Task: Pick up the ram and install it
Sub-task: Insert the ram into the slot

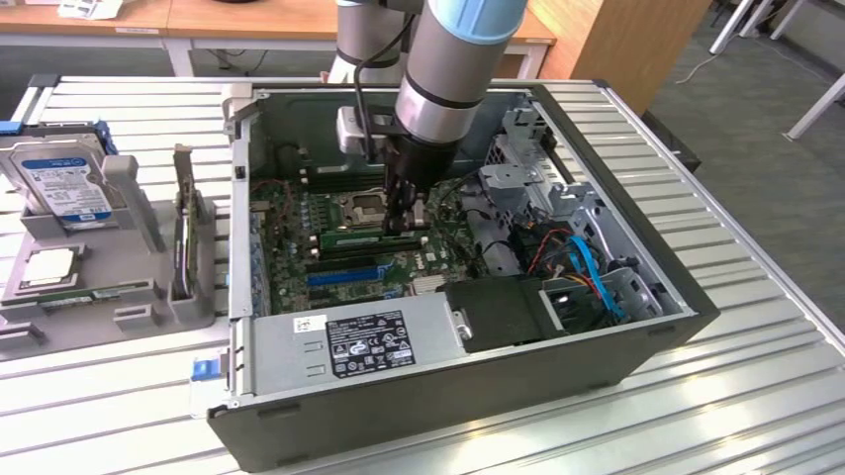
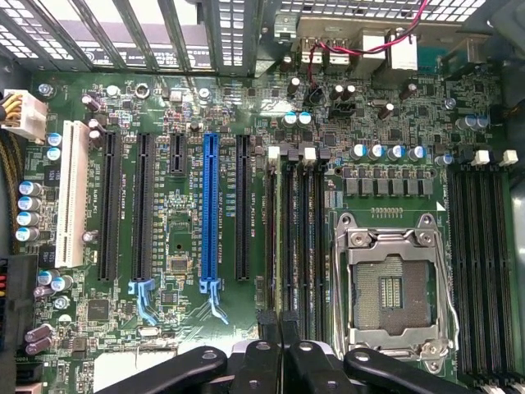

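Fingers [image 2: 267, 327] closed together, tips at one end of the ram [image 1: 354, 238] — it stands on edge in a slot beside the CPU socket [image 2: 394, 287].

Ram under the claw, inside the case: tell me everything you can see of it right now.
The ram is a long, thin green circuit board standing on edge on the motherboard in the open computer case, parallel to the empty black slots beside it. The claw is shut on its top edge near the end toward the exterior view's right, by the processor socket. Whether it is fully seated cannot be told.
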You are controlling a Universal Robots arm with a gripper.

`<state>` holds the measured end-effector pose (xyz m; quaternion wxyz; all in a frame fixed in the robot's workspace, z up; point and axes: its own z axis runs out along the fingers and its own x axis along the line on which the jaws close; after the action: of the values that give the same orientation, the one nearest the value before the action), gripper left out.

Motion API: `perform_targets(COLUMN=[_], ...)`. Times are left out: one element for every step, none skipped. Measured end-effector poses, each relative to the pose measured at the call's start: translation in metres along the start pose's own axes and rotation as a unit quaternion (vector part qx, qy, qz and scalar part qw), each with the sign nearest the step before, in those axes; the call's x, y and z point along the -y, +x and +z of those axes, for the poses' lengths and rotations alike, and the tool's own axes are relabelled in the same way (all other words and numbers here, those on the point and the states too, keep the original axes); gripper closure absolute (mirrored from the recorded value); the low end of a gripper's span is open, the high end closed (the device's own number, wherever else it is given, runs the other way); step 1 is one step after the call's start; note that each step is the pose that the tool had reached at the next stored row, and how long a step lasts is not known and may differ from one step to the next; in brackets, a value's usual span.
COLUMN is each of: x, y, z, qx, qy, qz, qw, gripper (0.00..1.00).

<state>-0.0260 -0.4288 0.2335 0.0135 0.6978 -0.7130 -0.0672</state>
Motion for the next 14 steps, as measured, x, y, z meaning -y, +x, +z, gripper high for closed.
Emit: perform_targets(x=[0.0000,0.0000,0.0000,0.0001,0.0001,0.0001,0.0001,0.0001,0.0001,0.0002,0.0002,0.0002,0.0002,0.0003], y=[0.0000,0.0001,0.0001,0.0001,0.0001,0.0001,0.0001,0.0001,0.0001,0.0001,0.0001,0.0001,0.0001,0.0001], z=[0.0000,0.0001,0.0005,0.0010,0.0011,0.0010,0.0010,0.0011,0.0011,0.0011,0.0011,0.0012,0.0011,0.0011], qx=[0.0000,0.0000,0.0000,0.0001,0.0000,-0.0001,-0.0001,-0.0001,0.0000,0.0000,-0.0001,-0.0002,-0.0003,-0.0004], qy=[0.0000,0.0000,0.0000,0.0000,0.0000,0.0000,0.0000,0.0000,0.0000,0.0000,-0.0001,-0.0001,-0.0002,-0.0002], qz=[0.000,0.000,0.000,0.000,0.000,0.000,0.000,0.000,0.000,0.000,-0.001,-0.002,-0.003,-0.003], qw=[1.0000,1.0000,1.0000,1.0000,1.0000,1.0000,1.0000,1.0000,1.0000,1.0000,1.0000,1.0000,1.0000,1.0000], gripper=[0.88,0.88,0.88,0.88,0.88,0.88,0.88,0.88,0.88,0.88,0.88,0.88,0.88,0.88])
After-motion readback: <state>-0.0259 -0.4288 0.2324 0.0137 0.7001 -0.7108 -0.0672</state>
